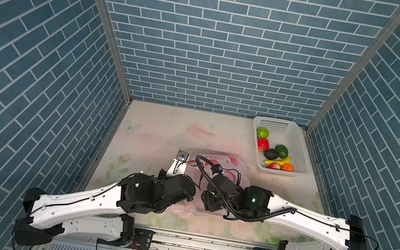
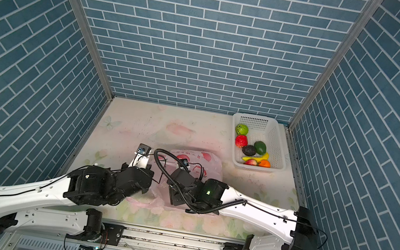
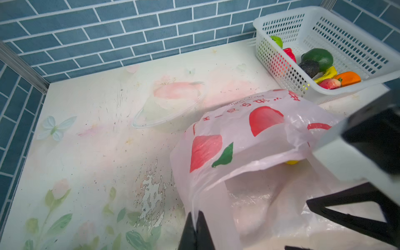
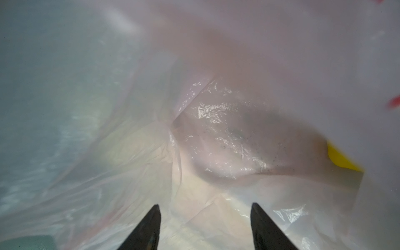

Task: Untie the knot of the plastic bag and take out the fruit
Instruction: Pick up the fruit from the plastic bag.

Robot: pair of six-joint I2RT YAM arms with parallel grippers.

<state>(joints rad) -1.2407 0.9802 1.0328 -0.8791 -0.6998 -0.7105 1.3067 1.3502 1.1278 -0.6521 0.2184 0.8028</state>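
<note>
The left gripper (image 3: 195,225) has its fingers pressed together on a thin fold of the plastic bag (image 3: 249,138) at its open mouth; the bag lies on the table (image 1: 160,127) between the arms. The right gripper (image 4: 205,211) is inside the bag, fingers apart with nothing between them; a yellow fruit (image 4: 341,159) lies ahead and off to one side, untouched; the other fruits (image 1: 281,151) sit in the white basket (image 1: 278,127), well apart.

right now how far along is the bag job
Done: the plastic bag gapes open, untied, and several fruits sit in the white basket. In hand: the left gripper pinches the bag's edge while the open right gripper reaches inside. Left: one yellow fruit inside.
</note>
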